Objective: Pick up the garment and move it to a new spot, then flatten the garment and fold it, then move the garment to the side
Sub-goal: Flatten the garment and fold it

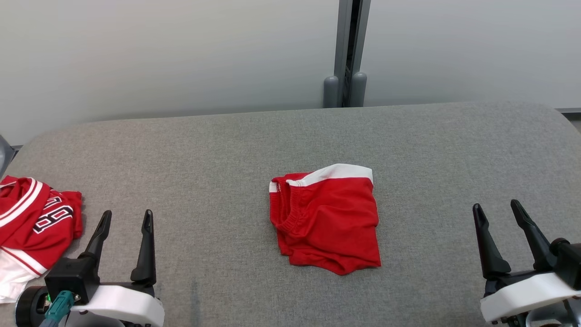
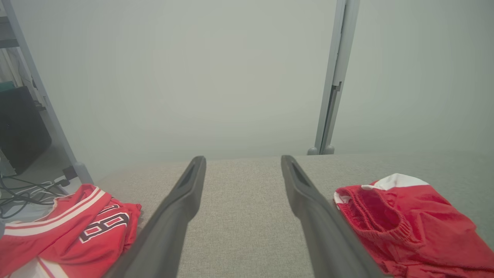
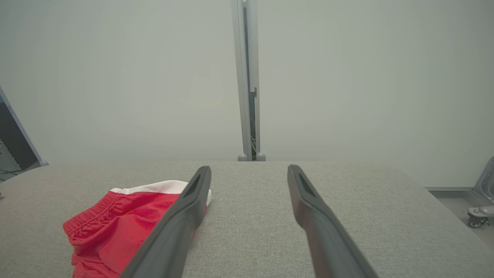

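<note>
Garment: red shorts point(image 1: 327, 218), folded, centre of desk point(image 1: 218, 159).
Left pincer point(image 1: 127, 213): released, holding nothing.
Right pincer point(image 1: 495, 205): released, holding nothing.

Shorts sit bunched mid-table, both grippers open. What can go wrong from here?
1. The red shorts lie in loose layers; a pinch by the right gripper may lift only the top layer and undo the fold.
2. The jersey sits close to the left gripper; sliding the shorts leftward could snag it.
</note>
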